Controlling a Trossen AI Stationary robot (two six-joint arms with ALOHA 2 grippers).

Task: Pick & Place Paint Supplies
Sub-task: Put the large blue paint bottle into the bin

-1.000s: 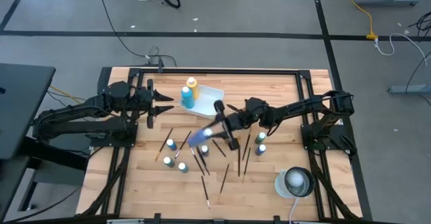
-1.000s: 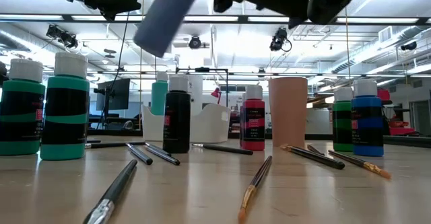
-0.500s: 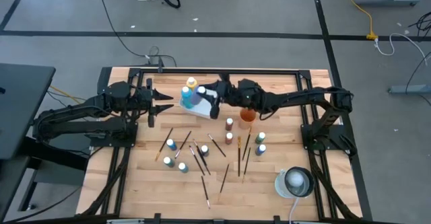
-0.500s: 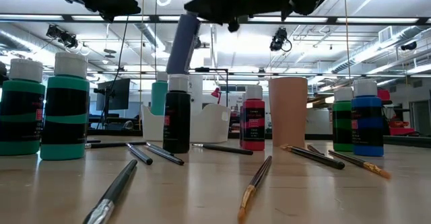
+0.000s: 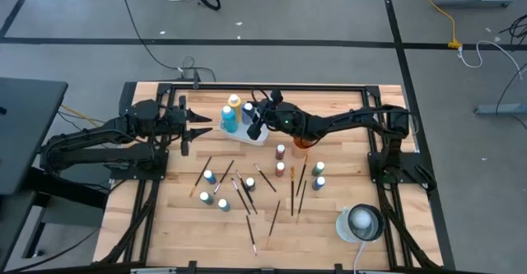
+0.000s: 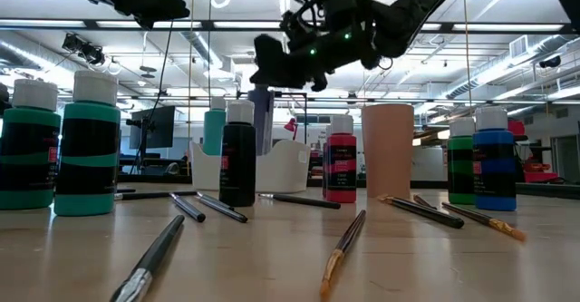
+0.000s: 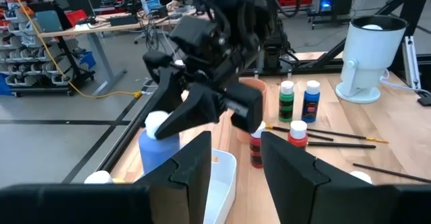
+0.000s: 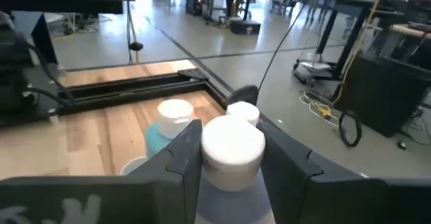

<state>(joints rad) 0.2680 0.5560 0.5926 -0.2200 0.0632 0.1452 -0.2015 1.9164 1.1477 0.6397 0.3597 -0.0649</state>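
Note:
My right gripper (image 5: pixel 254 124) reaches across to the white tray (image 5: pixel 265 113) at the far middle of the table. It is shut on a lilac-blue paint bottle with a white cap (image 8: pixel 232 145). A teal bottle (image 5: pixel 228 118) and a yellow one (image 5: pixel 235 103) stand upright in the tray beside it. More paint bottles (image 5: pixel 280 151) stand on the table, and several paintbrushes (image 5: pixel 251 225) lie flat on the wood nearer the front. At the table's left, my left gripper (image 7: pixel 232 170) hangs open above the table with nothing between its fingers. My right gripper pinches the lilac-blue bottle's upper body just under the cap (image 7: pixel 160 146) between its two fingers (image 8: pixel 183 153), one on each side. The fingers come about level from the table's right. The bottle is upright over the tray; the tray wall hides its foot.
An orange-brown cup (image 5: pixel 302 141) stands just right of the tray, under my right arm. A white round device (image 5: pixel 362 222) sits at the near right corner. Green and blue bottles (image 5: pixel 318 175) stand right of the brushes. A black frame rims the table.
My right gripper has carried the lilac-blue bottle from above the table's middle toward the far edge and left, to the tray, and has sunk. The bottle, slanted a second ago, now stands upright among the tray's bottles.

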